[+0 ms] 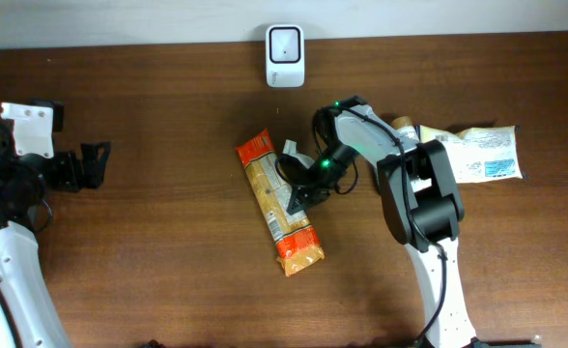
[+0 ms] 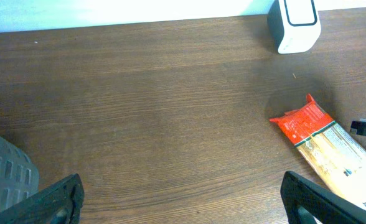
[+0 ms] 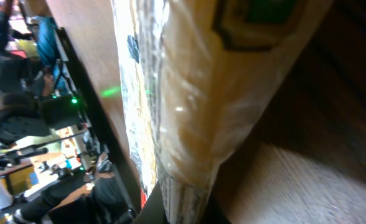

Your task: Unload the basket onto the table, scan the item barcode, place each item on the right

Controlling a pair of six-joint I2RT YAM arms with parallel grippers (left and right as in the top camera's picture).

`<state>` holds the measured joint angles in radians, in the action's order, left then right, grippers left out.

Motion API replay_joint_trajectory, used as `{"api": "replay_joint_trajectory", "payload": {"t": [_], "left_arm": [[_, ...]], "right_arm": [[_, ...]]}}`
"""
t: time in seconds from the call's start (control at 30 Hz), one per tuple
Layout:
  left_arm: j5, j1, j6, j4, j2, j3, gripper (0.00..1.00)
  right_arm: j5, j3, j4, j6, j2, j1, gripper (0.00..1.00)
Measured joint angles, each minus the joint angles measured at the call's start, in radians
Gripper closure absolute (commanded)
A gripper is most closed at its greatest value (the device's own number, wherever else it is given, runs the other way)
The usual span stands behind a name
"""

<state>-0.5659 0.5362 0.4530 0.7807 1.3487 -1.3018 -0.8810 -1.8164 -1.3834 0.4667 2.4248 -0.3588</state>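
The packet (image 1: 274, 208) lies flat mid-bench (image 1: 149, 261), slanted, with orange ends. The right end effector (image 1: 298, 198) is clenched at its right edge; I cannot tell whether it pinches the wrapper. The left end effector (image 1: 100, 164) hangs released, well apart to the left. Farthest, the scanner (image 1: 285, 55) stands at the back edge.
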Motion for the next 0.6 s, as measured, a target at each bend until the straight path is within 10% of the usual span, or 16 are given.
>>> {"api": "replay_joint_trajectory", "payload": {"t": [0.6], "left_arm": [[0.0,0.0,0.0,0.0,0.0,0.0,0.01]], "right_arm": [[-0.374,-0.26,-0.311,0.118,-0.153,0.177,0.96]]}}
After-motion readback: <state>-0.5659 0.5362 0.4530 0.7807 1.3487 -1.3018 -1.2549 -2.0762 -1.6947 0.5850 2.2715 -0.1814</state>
